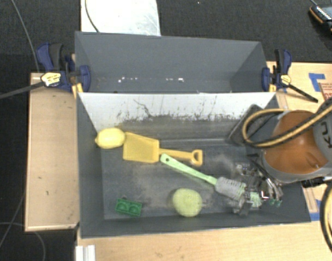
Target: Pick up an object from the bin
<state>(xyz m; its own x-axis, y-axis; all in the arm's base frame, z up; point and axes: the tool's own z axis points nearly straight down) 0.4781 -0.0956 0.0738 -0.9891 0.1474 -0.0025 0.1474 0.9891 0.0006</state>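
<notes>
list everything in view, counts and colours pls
lemon: 1, yellow, far left of the bin floor
toy shovel: 1, yellow, beside the lemon, handle pointing right
brush: 1, pale green handle and grey head, centre towards the right
ball: 1, pale green, near edge, centre
brick: 1, dark green, near left corner
bin: 1, grey, middle of the view
claw: 1, metallic, at the brush's grey head
arm cover: 1, orange, right side, above the claw
</notes>
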